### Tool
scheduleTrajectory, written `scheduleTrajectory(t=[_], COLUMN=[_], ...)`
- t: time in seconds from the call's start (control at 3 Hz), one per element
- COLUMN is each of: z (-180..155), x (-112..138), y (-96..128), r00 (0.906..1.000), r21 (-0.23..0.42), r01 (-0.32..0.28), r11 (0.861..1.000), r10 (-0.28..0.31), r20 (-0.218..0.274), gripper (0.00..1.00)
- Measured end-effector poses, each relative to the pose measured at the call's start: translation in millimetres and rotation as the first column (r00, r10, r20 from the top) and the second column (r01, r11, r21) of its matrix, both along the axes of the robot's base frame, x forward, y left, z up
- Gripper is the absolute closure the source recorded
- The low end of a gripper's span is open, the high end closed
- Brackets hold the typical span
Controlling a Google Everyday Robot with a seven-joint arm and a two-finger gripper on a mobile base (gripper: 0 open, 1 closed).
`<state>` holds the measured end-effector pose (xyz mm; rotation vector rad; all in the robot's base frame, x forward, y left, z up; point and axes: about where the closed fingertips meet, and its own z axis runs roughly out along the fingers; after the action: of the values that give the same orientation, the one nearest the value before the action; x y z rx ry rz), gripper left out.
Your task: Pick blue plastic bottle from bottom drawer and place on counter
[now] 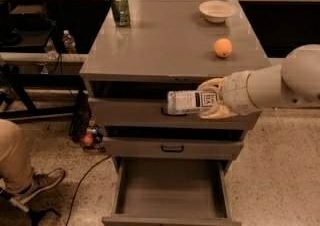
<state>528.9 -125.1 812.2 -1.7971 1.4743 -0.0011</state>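
Note:
My gripper (210,100) is shut on the blue plastic bottle (187,102), a pale bluish bottle with a white label, held lying sideways in front of the top drawer's face, just below the counter's front edge. The bottle points left, away from my white arm, which comes in from the right. The bottom drawer (170,197) is pulled out below and its grey tray looks bare. The counter (165,40) is the grey cabinet top above the bottle.
On the counter stand a green can (120,8) at back left, a white bowl (217,10) at back right and an orange (223,47) near the right edge. A person's leg and shoe (30,180) are at lower left. Clear bottles (69,42) stand behind the cabinet, left.

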Motion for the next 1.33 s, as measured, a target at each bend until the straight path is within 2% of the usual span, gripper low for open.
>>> scheduleTrajectory(t=[0.33, 0.67, 1.0, 1.33], z=[6.6, 24.3, 50.2, 60.8], x=[4.5, 23.3, 51.3, 77.6], y=[5.0, 13.3, 50.7, 83.9], r00=[0.9998, 0.9979, 0.9872, 0.9694], r21=[0.014, 0.006, -0.032, -0.069], r01=[-0.02, -0.052, -0.137, -0.21], r11=[1.0, 0.999, 0.99, 0.975], r10=[0.02, 0.052, 0.134, 0.198], r20=[-0.002, -0.038, -0.088, -0.145], gripper=[1.0, 1.0, 1.0, 1.0])
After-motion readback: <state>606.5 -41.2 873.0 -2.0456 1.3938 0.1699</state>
